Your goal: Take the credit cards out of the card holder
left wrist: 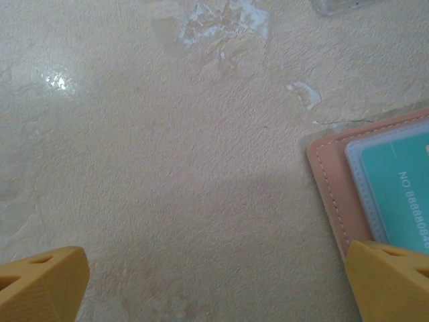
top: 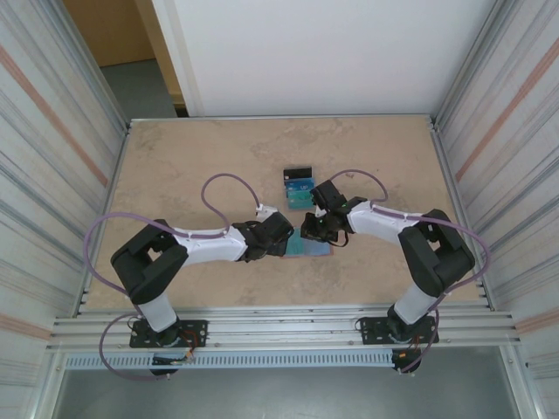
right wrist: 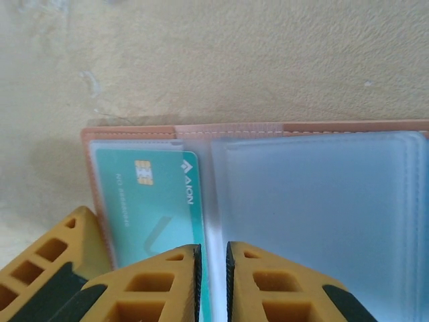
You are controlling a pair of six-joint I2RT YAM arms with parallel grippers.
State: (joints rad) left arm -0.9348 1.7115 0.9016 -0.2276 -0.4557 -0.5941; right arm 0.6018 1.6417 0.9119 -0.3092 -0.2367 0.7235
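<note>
The salmon card holder (right wrist: 134, 131) lies open and flat on the table, its clear blue-grey pockets facing up. A teal-green credit card (right wrist: 144, 201) with a chip sits in its left pocket, and the right pocket (right wrist: 322, 208) looks empty. My right gripper (right wrist: 212, 251) points down at the middle fold with its fingers almost together. Only a thin slit is left between them, and pale plastic shows in it. My left gripper (left wrist: 214, 288) is open, and its right finger (left wrist: 389, 282) rests on the card holder's (left wrist: 332, 194) stitched edge beside the teal card (left wrist: 402, 188). In the top view both grippers meet over the holder (top: 313, 248).
A black card (top: 299, 172) and a blue card (top: 298, 185) lie overlapped on the marble tabletop just beyond the grippers. Ribbed metal walls close in the left and right sides, and a rail (top: 279, 327) runs along the near edge. Purple cables loop over both arms.
</note>
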